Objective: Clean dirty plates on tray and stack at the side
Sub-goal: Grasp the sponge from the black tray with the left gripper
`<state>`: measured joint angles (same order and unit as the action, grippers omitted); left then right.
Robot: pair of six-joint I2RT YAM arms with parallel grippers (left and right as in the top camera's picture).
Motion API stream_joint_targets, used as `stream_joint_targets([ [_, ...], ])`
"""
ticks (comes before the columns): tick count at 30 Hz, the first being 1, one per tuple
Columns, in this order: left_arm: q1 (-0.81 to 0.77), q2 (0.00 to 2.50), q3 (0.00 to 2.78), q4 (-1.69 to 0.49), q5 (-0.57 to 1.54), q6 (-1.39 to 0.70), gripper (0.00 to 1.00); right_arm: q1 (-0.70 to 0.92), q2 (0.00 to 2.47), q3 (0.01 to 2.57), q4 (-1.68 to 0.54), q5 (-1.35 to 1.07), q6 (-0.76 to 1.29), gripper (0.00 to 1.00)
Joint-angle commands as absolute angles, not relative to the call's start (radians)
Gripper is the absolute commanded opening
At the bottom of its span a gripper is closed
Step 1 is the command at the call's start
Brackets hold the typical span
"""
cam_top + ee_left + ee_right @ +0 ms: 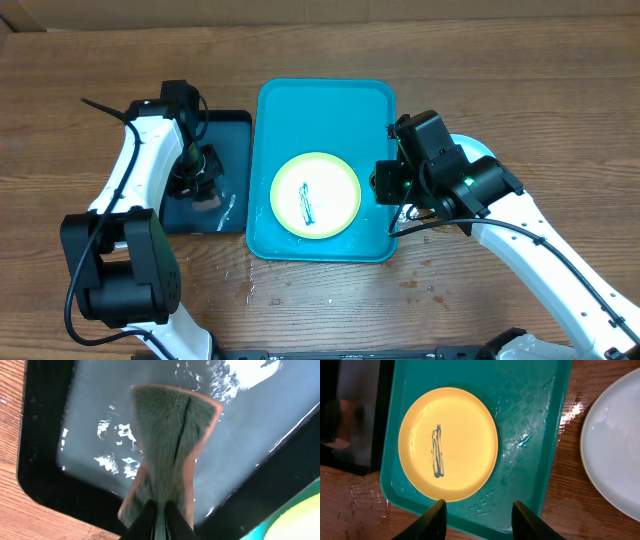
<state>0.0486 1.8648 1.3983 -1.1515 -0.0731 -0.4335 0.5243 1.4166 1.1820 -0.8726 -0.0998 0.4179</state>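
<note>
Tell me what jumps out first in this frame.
A round yellow-green plate with a dark teal smear sits alone in the turquoise plastic tray at centre. Left of it, the left end effector pinches a green-faced sponge over the wet black tray. A pale round plate lies on the wooden table right of the turquoise tray.

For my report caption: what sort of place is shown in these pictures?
Probably a robot test bench, not a real kitchen: a plain wooden table, one smeared plate on a turquoise tray, and the left gripper holding a sponge over a wet black tray.
</note>
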Motion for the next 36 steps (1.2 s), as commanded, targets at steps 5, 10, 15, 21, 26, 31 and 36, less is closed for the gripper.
stream_joint_targets([
  [5, 0.052, 1.877, 1.284, -1.035, -0.136, -0.416, 0.23, 0.521, 1.417, 1.190, -0.869, -0.086, 0.414, 0.43],
  [10, 0.052, 1.877, 1.201, -0.901, -0.136, -0.416, 0.40, 0.521, 1.417, 1.191, -0.870, -0.087, 0.415, 0.44],
  [15, 0.047, 1.877, 1.113, -0.817, -0.095, -0.419, 0.09, 0.521, 1.417, 1.190, -0.870, -0.087, 0.415, 0.44],
  [21, 0.057, 1.863, 1.150, -0.889, -0.095, -0.411, 0.04, 0.521, 1.417, 1.191, -0.859, -0.059, 0.414, 0.43],
  [26, 0.080, 1.822, 1.309, -1.061, -0.097, -0.411, 0.04, 0.519, 1.417, 1.190, -0.850, 0.081, 0.500, 0.42],
  [31, 0.081, 1.775, 1.410, -1.132, -0.097, -0.404, 0.04, 0.498, 1.432, 1.190, -0.849, 0.134, 0.628, 0.42],
  [36, 0.062, 1.796, 1.338, -1.054, -0.109, -0.404, 0.04, 0.492, 1.520, 1.190, -0.831, 0.021, 0.594, 0.47],
])
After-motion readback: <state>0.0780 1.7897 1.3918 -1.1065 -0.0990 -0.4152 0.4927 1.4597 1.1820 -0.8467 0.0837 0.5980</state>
